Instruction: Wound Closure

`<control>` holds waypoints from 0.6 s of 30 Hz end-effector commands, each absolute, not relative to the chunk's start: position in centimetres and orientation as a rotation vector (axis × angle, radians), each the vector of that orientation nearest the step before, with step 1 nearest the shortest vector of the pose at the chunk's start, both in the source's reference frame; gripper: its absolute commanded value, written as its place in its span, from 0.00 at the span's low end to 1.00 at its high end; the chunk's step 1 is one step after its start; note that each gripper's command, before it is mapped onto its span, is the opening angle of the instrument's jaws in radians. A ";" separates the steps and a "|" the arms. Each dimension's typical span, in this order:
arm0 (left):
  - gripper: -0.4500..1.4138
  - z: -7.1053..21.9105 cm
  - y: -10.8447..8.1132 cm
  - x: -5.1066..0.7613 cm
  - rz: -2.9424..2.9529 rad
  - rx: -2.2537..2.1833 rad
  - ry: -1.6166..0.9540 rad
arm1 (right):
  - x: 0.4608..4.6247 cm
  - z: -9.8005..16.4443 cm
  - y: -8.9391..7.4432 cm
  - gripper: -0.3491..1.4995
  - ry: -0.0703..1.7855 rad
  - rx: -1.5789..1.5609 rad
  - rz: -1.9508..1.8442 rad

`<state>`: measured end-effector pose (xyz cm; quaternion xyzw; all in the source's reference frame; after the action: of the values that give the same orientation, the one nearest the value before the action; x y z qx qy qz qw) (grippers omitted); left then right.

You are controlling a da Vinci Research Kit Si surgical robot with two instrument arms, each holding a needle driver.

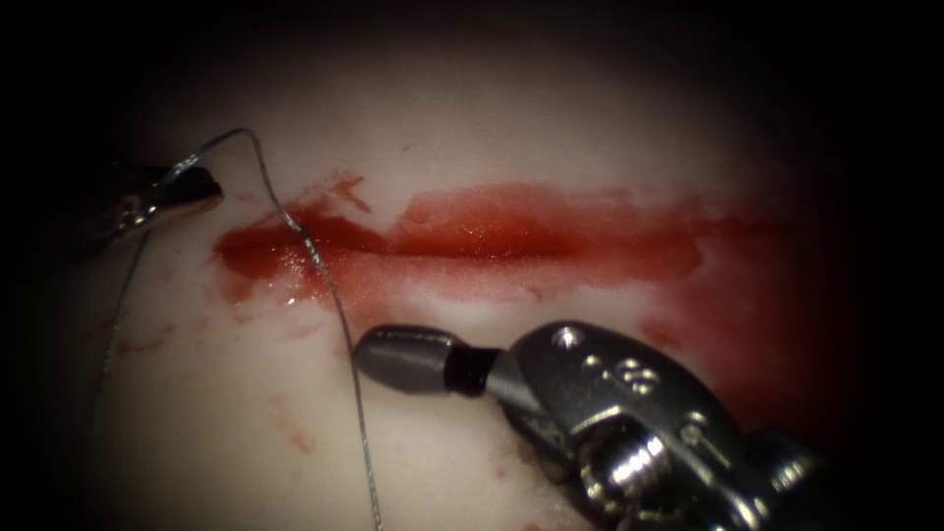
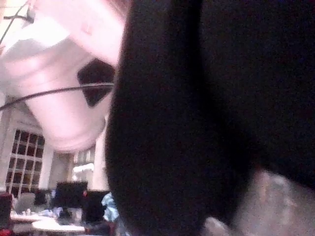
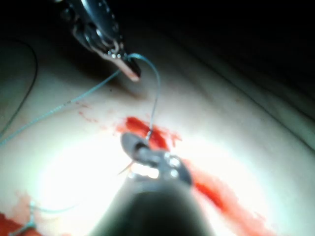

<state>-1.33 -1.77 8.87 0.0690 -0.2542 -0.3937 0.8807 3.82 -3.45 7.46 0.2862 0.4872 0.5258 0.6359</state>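
Note:
The cut runs across the tissue, with red fluid along it. My left tool sits beyond the cut's left end, jaws shut on the thread. From there the thread arcs up, crosses the cut's left end and trails toward the near edge. My right tool lies just near of the cut, jaws shut, and the thread passes close by its tip. In the right wrist view the thread runs from the left tool to the right tool. A thin pale sliver beside those jaws may be the needle; I cannot tell.
A second strand of thread drops from the left tool down the tissue's left side. Red fluid smears spot the near tissue, and a wider stain spreads at the cut's right end. A knotted thread end lies on the tissue.

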 end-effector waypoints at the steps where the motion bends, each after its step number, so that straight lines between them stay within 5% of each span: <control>1: 0.00 8.8 -1.7 -1.38 -0.837 0.139 -0.571 | 4.04 7.6 -3.3 0.00 1.117 0.677 1.219; 18: 0.00 8.7 -1.7 -1.25 -0.494 0.337 -0.793 | 4.63 8.1 -2.7 0.00 1.164 0.791 1.345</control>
<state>-1.22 -1.82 8.76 0.1659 -0.3792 -0.2353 0.8794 4.53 -2.82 8.16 0.3357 0.4904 0.5737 0.5637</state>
